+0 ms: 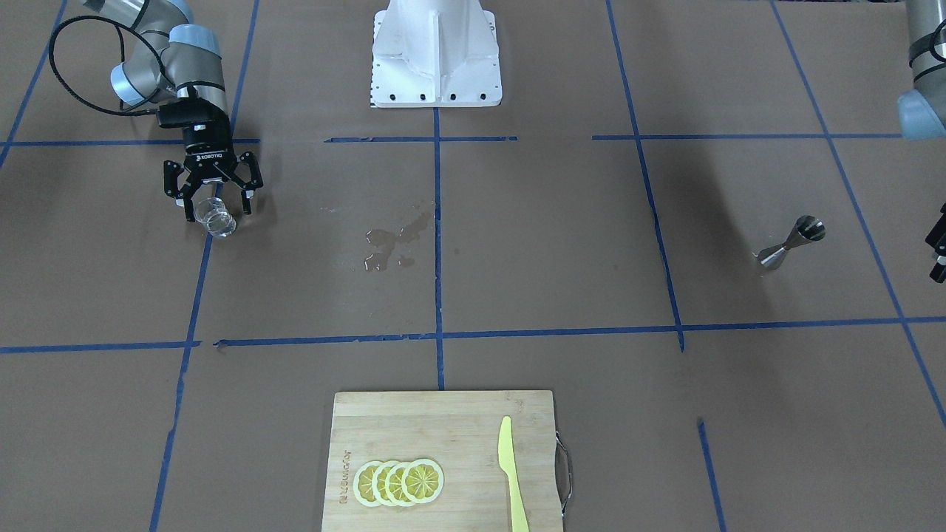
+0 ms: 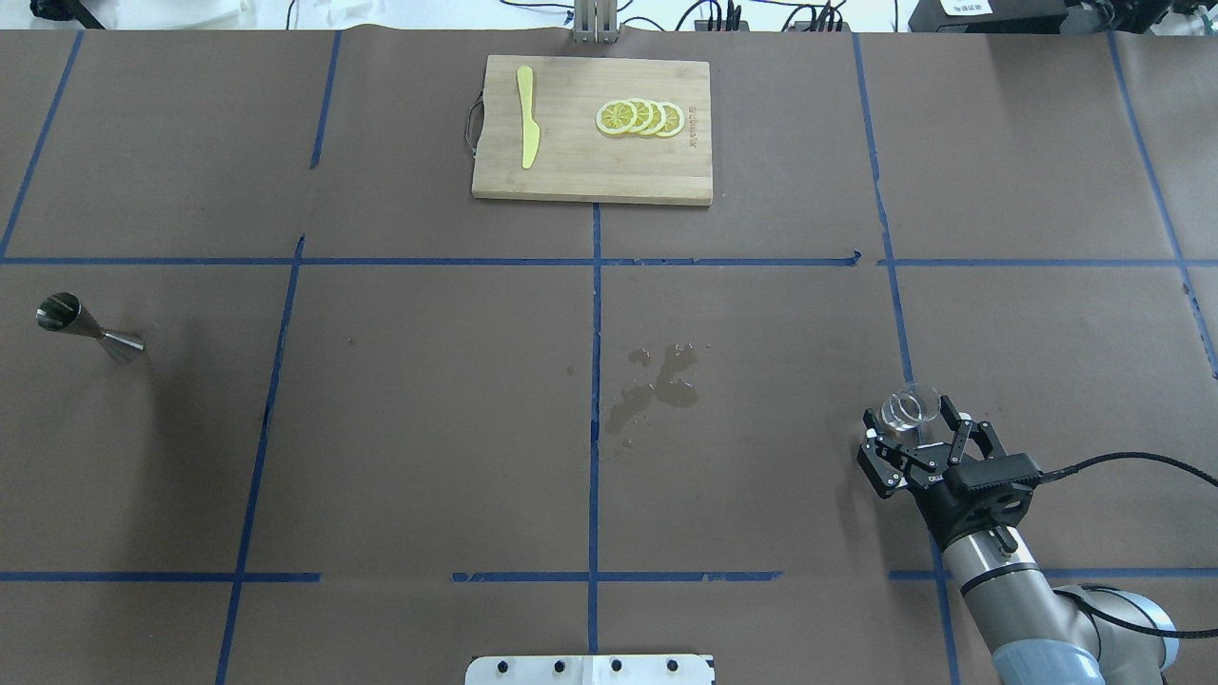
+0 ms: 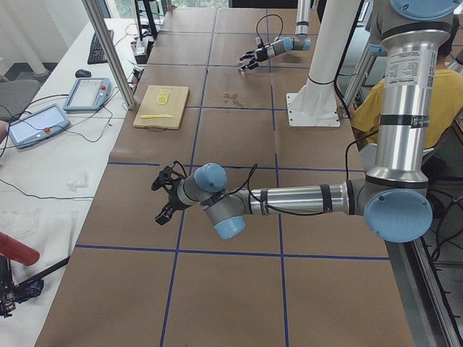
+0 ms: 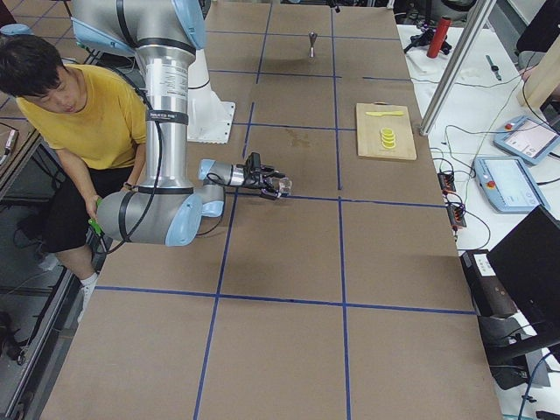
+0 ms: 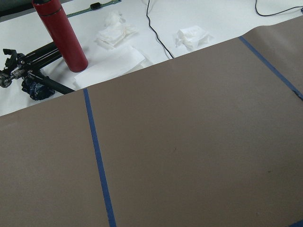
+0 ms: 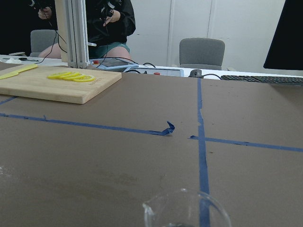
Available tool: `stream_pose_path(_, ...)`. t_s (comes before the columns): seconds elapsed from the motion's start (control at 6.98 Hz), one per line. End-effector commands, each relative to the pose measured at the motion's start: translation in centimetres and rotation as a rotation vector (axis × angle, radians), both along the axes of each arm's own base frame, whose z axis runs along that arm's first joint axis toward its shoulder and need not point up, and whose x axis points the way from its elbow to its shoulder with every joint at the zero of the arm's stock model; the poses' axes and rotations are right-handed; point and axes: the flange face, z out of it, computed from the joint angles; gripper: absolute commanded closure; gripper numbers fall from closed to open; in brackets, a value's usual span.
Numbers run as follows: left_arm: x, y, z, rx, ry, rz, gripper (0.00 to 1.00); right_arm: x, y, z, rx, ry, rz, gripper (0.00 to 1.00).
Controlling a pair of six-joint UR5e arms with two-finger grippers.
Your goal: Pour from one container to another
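The right gripper (image 2: 911, 419) holds its fingers spread around the glass cup (image 2: 911, 406), over a tape line (its wrist view shows only the rim). The jigger (image 2: 90, 328) stands well apart, on the robot's left. The left gripper (image 3: 163, 196) stands open and empty above the table.

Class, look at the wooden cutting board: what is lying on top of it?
On the cutting board lie four overlapping lemon slices and, apart from them, a yellow knife. Part of each lower slice is hidden under the next one.

Robot lab: tape-gridded table (image 2: 428, 428), teach pendants (image 3: 87, 94), cables.
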Motion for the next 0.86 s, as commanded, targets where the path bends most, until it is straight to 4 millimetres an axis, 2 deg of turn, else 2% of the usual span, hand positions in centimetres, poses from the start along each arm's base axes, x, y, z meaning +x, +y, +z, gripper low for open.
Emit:
stream_pose_path(0.0, 0.0, 0.0, -0.2, 0.003, 0.001, -0.002, 0.01, 0.0, 1.5, 0.0, 0.018, -0.001, -0.002, 0.0)
stream_pose_path(0.29, 0.0, 0.0, -0.4, 0.006, 0.002, -0.002, 0.01, 1.9, 3.7, 1.0, 0.029, -0.045, -0.034, 0.0)
stream_pose_path(0.43, 0.0, 0.1, -0.4, 0.006, 0.003, -0.001, 0.01, 4.5, 4.6, 1.3, 0.028, -0.048, -0.061, 0.0)
stream_pose_path(0.57, -0.1, 0.0, -0.6, 0.009, 0.005, -0.003, 0.01, 6.2, 5.4, 1.2, 0.037, -0.04, -0.07, 0.0)
stream_pose_path(0.72, -0.1, 0.0, -0.7, 0.011, 0.005, -0.003, 0.01, 9.2, 5.7, 2.9, 0.037, -0.054, -0.087, 0.0)
